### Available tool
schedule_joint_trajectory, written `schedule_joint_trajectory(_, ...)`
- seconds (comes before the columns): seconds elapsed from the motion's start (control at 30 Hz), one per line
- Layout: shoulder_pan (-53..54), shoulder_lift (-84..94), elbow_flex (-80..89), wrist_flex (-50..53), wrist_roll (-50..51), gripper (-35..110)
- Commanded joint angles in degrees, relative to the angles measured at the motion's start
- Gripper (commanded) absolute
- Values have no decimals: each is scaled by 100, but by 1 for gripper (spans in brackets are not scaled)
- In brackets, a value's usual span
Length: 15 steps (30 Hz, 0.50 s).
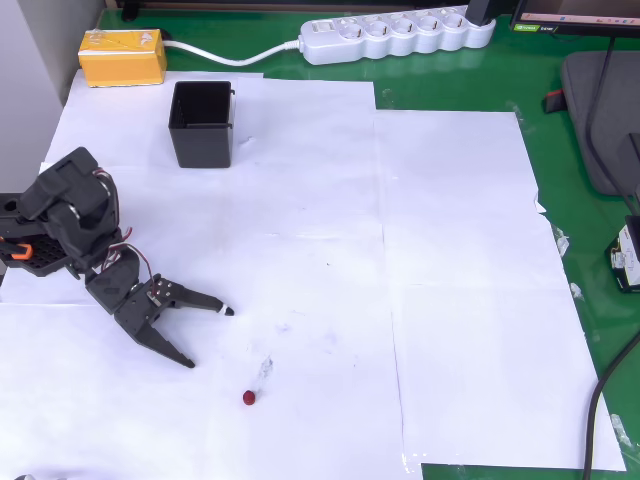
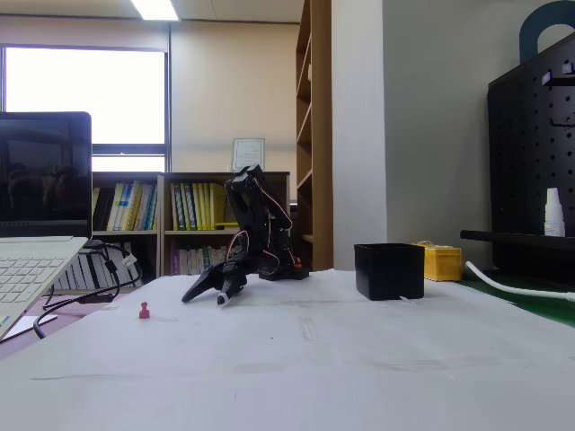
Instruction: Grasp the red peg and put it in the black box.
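The red peg [image 1: 249,398] is a tiny dark-red stub standing on the white paper near the front; in the fixed view the red peg [image 2: 144,311] stands upright at the left. My black gripper [image 1: 210,337] hangs low above the paper, up and to the left of the peg and apart from it, open with nothing between its fingers. From the side, the gripper [image 2: 207,293] points down toward the table, right of the peg. The black box [image 1: 202,123] stands open-topped at the back left; in the fixed view the black box [image 2: 389,270] sits right of the arm.
A yellow box [image 1: 122,57] lies behind the black box, and a white power strip [image 1: 398,35] with its cable runs along the back. A laptop [image 2: 36,269] and cables [image 2: 81,296] sit at the fixed view's left. Green mat [image 1: 590,260] borders the paper.
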Motion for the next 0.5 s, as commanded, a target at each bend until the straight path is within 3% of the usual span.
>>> schedule_joint_trajectory(0.0, 141, -53, 158, -70, -26, 39)
schedule_joint_trajectory(0.47, 132, -18, 650, 202, -70, 47)
